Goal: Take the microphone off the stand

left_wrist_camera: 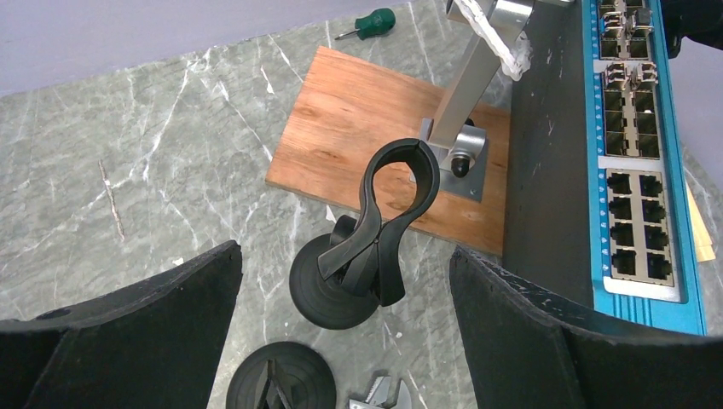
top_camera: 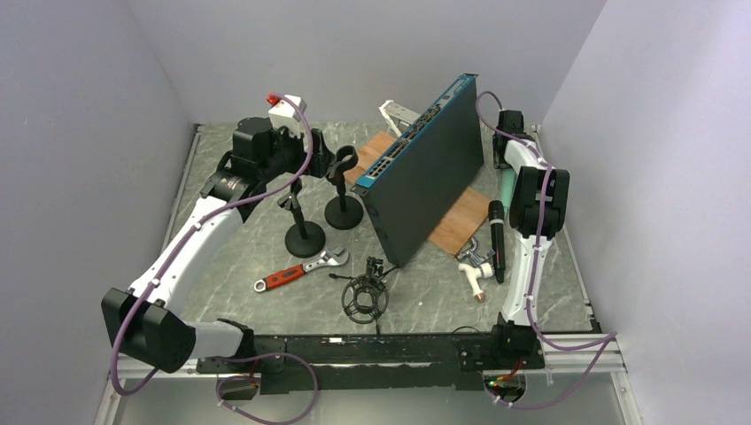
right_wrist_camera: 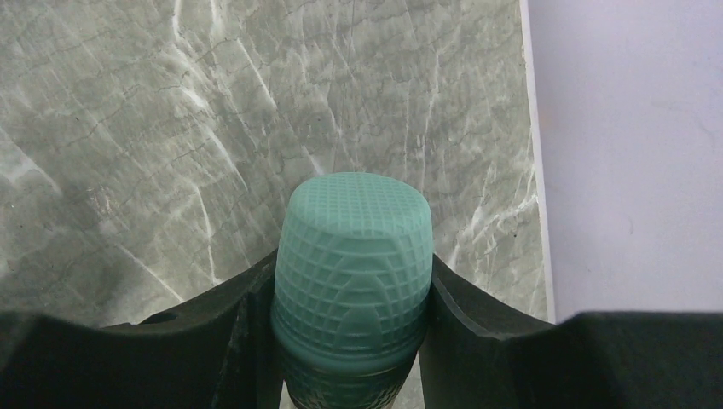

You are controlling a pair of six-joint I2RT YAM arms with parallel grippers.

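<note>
Left of the switch (top_camera: 425,177), the left tool (left_wrist_camera: 343,250) is hovering with its fingers spread wide, poised over the stand (left_wrist_camera: 375,239). The stand is sitting on the surface (top_camera: 425,292) just left of the switch, its clip standing empty. Right of the switch, the right tool (right_wrist_camera: 349,266) is pinching the microphone (right_wrist_camera: 351,239) by its teal head, well apart from the stand.

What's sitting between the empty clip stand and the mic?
The blue switch, propped on edge over the wooden board, stands between the stand and the mic. The top view shows it.
</note>
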